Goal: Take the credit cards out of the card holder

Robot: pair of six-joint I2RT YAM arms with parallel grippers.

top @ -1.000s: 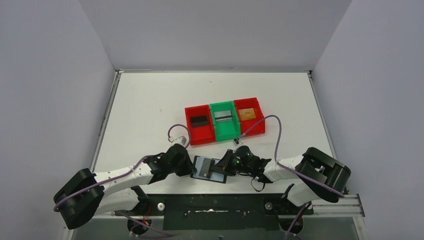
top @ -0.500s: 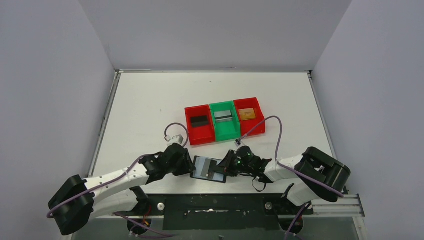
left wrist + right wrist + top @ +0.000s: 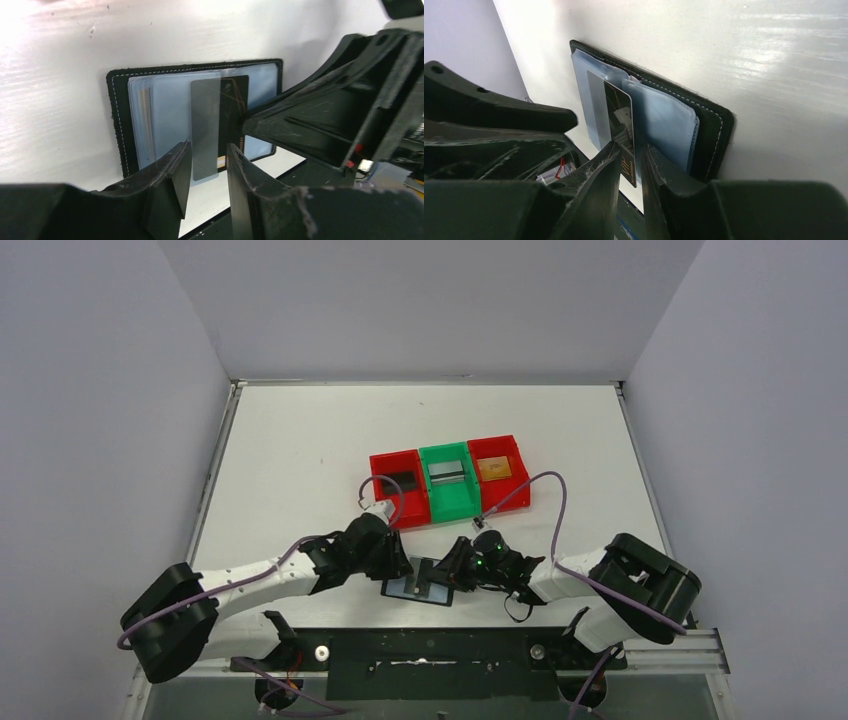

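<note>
Left gripper (image 3: 209, 147) released, jaws astride the card (image 3: 205, 110) poking from the wallet (image 3: 118, 120); right gripper (image 3: 630, 147) parted too, card between its jaws

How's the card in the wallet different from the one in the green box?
The black card sits in the open card holder, poking past its edge; the silver-grey card lies loose in the green bin. The black card is mostly dark; the silver-grey card is pale, striped. Both are thin rectangles.
</note>
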